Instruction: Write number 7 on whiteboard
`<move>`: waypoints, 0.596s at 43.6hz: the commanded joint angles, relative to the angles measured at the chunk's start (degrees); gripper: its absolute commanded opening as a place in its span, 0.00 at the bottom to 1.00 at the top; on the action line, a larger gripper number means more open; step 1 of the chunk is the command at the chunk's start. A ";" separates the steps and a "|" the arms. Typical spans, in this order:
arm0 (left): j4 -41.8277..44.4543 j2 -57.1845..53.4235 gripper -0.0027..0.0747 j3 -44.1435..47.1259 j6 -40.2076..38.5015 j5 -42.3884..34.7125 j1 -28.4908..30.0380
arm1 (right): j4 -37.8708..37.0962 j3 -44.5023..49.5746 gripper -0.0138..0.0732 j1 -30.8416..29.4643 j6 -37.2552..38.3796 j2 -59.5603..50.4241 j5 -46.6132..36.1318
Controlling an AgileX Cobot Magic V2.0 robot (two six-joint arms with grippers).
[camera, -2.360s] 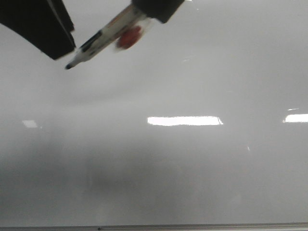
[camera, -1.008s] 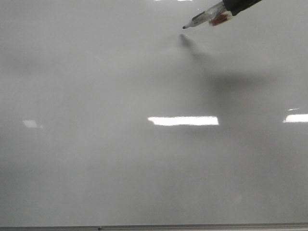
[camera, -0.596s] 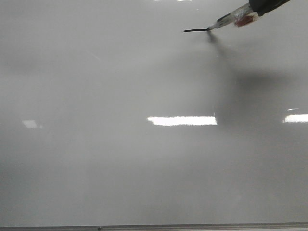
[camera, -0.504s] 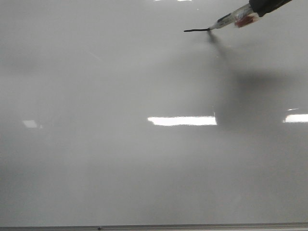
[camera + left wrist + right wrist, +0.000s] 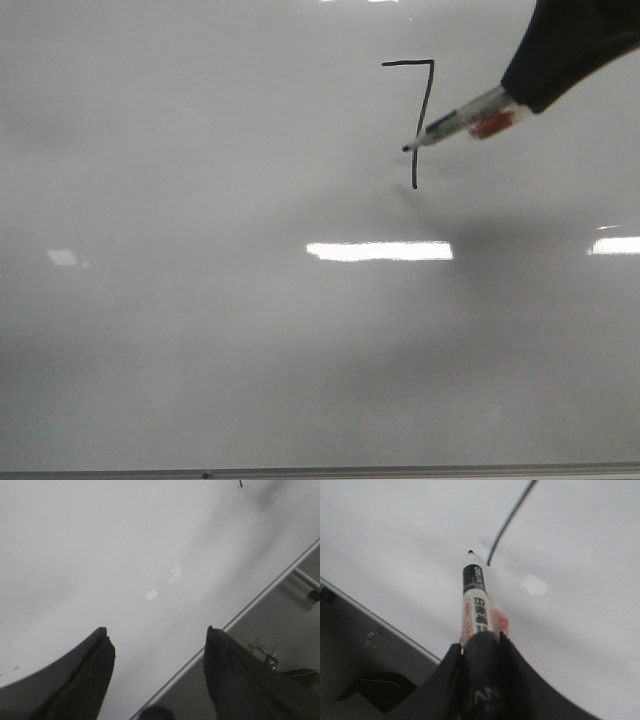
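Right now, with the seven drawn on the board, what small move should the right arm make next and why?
Probably draw the marker back from the whiteboard. The number 7 looks complete, top bar and stem, and the tip seems to be off the stem's end, so the right gripper, shut on the marker, risks a stray stroke by lingering there.

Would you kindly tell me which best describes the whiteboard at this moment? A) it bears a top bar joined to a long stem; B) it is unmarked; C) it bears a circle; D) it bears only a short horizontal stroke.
A: on the whiteboard, the number 7 shows a top bar meeting a long downward stem, beside the marker tip.
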 commanded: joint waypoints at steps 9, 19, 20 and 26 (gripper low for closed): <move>-8.31 3.06 0.57 -1.57 14.95 -2.04 -13.74 | 2.19 -1.50 0.08 8.73 -19.23 -14.79 11.90; -8.31 10.75 0.57 -4.86 17.11 -5.85 -27.28 | 5.93 -1.50 0.08 11.54 -23.28 -17.76 16.26; -8.45 11.76 0.57 -5.36 17.77 -6.25 -28.35 | 6.33 -1.50 0.08 11.54 -23.49 -17.76 16.42; -10.05 16.79 0.57 -7.92 19.23 -8.64 -32.05 | 7.07 -1.50 0.08 11.54 -23.73 -17.70 16.64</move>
